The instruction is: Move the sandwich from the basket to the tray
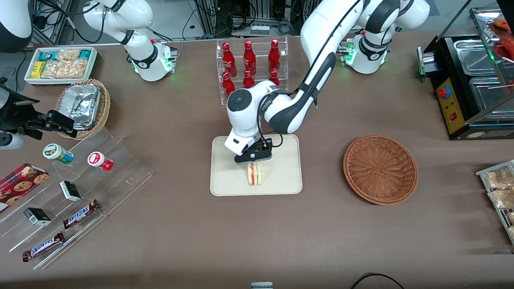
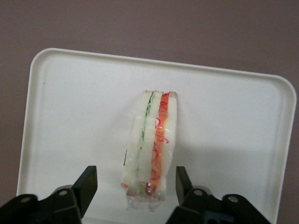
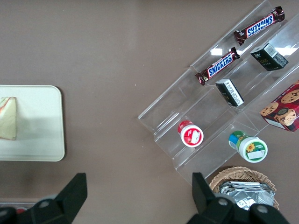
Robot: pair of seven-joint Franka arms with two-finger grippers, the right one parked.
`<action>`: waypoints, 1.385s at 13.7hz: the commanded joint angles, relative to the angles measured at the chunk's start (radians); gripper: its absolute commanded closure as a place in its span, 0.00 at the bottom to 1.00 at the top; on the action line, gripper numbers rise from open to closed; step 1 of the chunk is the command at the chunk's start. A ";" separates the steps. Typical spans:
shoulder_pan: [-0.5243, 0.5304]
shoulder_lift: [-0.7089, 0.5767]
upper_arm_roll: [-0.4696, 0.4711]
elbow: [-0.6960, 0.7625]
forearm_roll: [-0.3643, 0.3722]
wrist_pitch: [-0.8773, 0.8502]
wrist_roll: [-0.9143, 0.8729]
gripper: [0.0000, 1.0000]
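Sandwich lies on the tray, directly under the gripper, whose fingers stand apart, touching neither side. Basket sits empty nearby. Best lift straight up, brushing nothing.

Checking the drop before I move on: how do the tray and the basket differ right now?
The tray is flat, cream and rectangular; the basket is a round, reddish-brown woven bowl. The tray holds the sandwich, standing on edge; the basket holds nothing. The gripper hovers open over the tray, straddling the sandwich, away from the basket. Both sit on the brown table.
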 commanded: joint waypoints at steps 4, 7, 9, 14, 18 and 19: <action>0.104 -0.211 0.005 -0.007 -0.019 -0.204 0.005 0.01; 0.200 -0.329 0.005 -0.010 -0.047 -0.361 0.121 0.01; 0.274 -0.387 0.005 -0.013 -0.058 -0.434 0.211 0.01; 0.444 -0.499 0.005 -0.012 -0.117 -0.566 0.523 0.01; 0.594 -0.554 0.005 -0.009 -0.153 -0.658 0.757 0.01; 0.624 -0.562 0.005 -0.010 -0.153 -0.676 0.805 0.01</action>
